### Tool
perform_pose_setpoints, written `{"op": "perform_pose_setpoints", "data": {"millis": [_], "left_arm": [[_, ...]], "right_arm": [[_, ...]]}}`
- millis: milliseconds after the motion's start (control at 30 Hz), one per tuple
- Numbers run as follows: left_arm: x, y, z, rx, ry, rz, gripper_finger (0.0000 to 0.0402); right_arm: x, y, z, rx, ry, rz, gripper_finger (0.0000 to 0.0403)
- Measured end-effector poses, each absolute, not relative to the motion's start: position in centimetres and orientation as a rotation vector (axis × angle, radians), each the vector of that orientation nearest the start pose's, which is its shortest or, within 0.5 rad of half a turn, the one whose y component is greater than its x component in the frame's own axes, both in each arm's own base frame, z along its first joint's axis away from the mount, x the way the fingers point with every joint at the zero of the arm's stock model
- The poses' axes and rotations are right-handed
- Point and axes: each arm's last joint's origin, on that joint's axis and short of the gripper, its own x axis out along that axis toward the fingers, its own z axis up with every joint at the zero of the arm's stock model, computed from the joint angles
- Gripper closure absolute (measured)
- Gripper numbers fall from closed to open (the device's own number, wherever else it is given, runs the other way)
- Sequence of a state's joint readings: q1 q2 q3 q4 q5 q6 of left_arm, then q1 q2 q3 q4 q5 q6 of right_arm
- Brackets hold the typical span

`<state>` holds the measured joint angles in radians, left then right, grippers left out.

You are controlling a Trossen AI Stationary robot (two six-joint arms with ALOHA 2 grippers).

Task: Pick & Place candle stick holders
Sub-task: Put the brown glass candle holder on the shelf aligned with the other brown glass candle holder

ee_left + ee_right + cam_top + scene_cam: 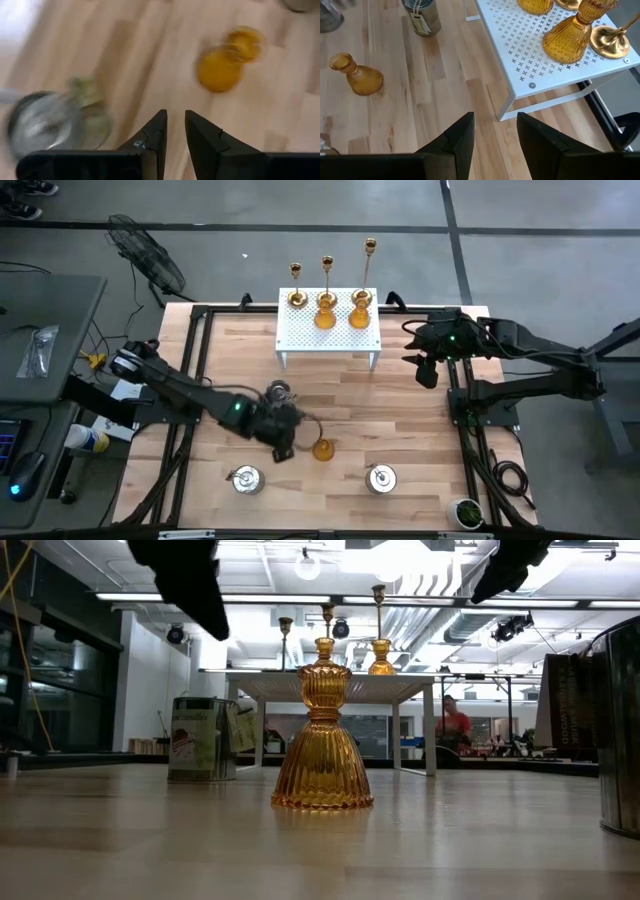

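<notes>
Amber holder (323, 448) upright on table, apparently free

Three candlesticks (327, 265) and two cups (343, 313) stand on the rack (300, 332); a third cup (323, 448) stands on the table (400, 420).

Three gold candlesticks (327, 278) in a row at the white rack's (300, 335) back edge. Three amber holders: two (326, 312) on the rack, one (322, 448) on the desk (400, 430). Three silver pots: two (245, 478) near the desk's front edge, one (279, 392) mid-desk. Two arms.
</notes>
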<state>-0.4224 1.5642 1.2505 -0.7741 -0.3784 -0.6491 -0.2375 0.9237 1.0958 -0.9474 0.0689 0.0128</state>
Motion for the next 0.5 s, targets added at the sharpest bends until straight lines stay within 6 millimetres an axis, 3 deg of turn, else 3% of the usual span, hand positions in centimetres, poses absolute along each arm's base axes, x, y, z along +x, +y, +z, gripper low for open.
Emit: {"op": "perform_pose_setpoints", "data": {"millis": [200,500], "left_arm": [[28.4,-13.2,23.3,-0.083,0.895,0.229,0.0320],[27.6,-12.8,17.5,-0.068,0.888,0.159,0.0187]], "right_arm": [[15.6,-4.0,34.8,0.087,0.772,-0.299,0.0263],[15.6,-3.9,34.7,0.153,0.764,-0.303,0.0263]]}}
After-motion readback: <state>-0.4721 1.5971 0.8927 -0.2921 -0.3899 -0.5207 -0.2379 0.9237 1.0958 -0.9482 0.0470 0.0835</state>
